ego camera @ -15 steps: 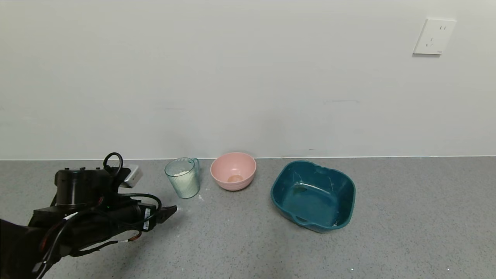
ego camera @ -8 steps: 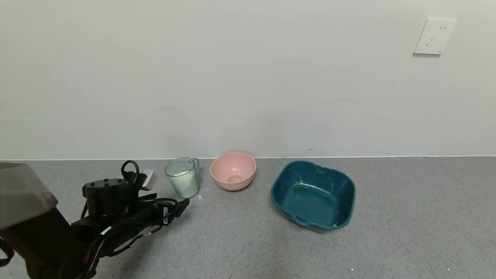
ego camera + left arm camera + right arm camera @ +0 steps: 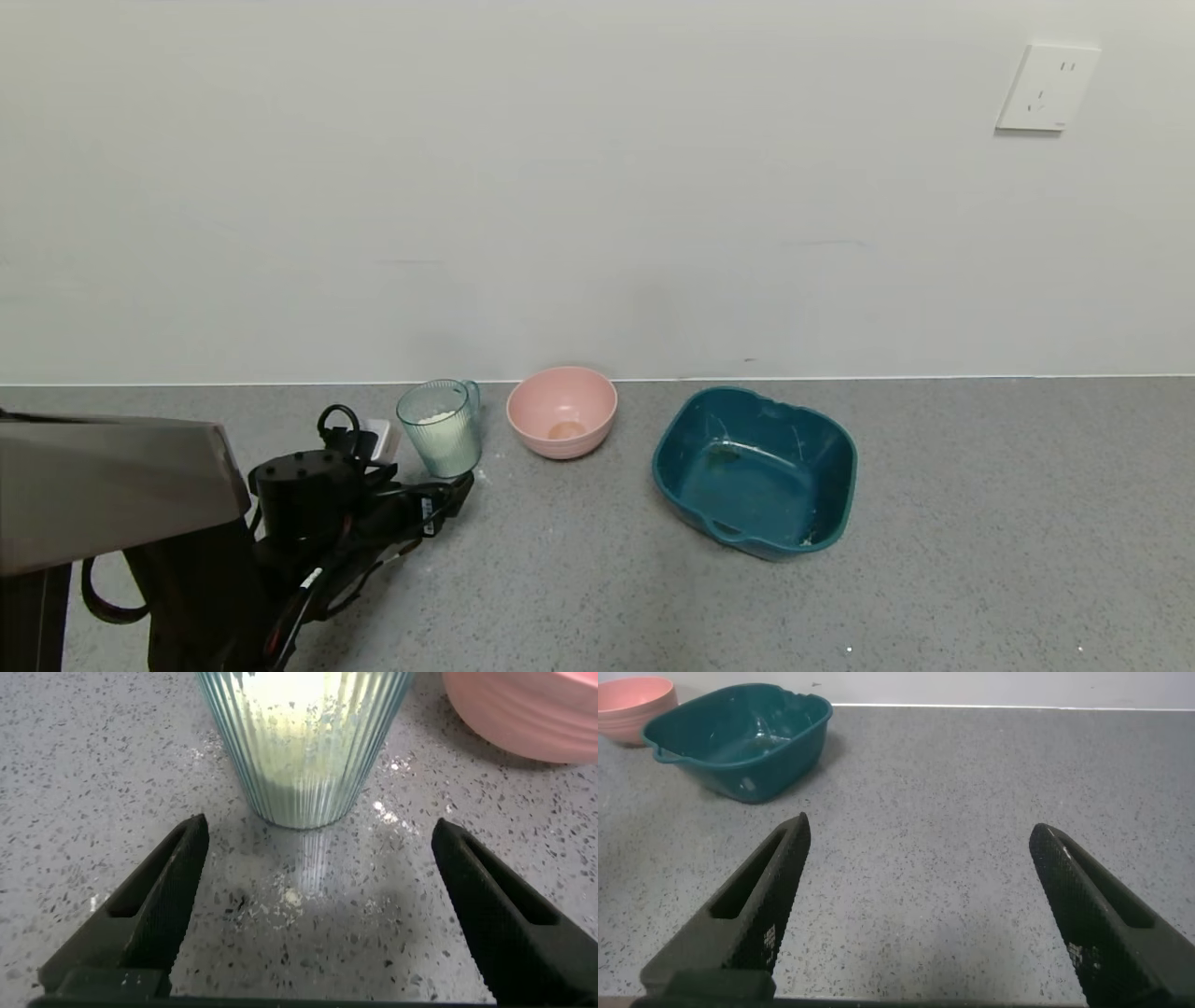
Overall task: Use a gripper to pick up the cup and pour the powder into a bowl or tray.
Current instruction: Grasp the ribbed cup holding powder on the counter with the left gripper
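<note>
On the grey worktop [image 3: 980, 523], the left gripper [image 3: 313, 882] is closing in on the cup [image 3: 440, 427], far nearer than a second ago, jaws spread wide and not yet touching its ribbed base. The cup, holding powder [image 3: 437, 419], is standing just beside the pink bowl [image 3: 562, 412] (untouched), so the grasp looks imminent.

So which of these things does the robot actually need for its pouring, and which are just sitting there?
Needed:
left pincer, open, just short of the cup
ribbed cup
white powder inside it
pink bowl

Just lying about:
teal tub
wall socket
right pincer, open, idle over the grey counter
</note>
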Controlling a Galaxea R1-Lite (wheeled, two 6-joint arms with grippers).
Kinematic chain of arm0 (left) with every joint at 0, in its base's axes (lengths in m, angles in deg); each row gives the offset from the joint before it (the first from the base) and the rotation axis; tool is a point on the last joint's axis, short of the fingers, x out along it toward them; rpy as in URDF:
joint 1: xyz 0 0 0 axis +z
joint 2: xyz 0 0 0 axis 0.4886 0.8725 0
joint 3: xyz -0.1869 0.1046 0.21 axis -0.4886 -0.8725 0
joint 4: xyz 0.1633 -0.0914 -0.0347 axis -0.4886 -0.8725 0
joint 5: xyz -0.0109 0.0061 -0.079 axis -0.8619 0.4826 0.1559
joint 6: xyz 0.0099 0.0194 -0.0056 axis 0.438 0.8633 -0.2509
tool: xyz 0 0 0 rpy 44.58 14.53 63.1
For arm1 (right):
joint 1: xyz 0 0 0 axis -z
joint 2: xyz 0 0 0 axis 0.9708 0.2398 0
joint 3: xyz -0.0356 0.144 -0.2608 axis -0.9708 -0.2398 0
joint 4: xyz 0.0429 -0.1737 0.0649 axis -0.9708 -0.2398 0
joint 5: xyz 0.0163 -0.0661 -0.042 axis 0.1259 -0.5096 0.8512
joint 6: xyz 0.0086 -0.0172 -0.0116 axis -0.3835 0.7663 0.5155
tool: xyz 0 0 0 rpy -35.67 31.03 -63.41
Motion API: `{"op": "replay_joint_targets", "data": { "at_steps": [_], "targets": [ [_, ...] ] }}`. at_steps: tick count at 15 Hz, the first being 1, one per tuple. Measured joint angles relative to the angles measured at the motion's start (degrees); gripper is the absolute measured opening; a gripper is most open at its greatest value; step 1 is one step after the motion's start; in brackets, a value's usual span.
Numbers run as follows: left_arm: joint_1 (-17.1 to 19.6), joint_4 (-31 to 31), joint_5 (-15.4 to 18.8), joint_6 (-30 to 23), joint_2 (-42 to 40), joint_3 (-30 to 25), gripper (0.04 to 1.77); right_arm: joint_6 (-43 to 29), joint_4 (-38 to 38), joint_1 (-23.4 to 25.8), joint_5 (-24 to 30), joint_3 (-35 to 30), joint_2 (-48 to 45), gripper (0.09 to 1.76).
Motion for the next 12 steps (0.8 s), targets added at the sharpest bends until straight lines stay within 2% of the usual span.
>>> {"op": "replay_joint_targets", "data": {
  "at_steps": [12],
  "targets": [
    [-2.06,1.50,-5.14,-1.24,5.06,6.70,1.72,0.01,0.00,0.00,0.02,0.00,0.00,1.71]
  ]
}}
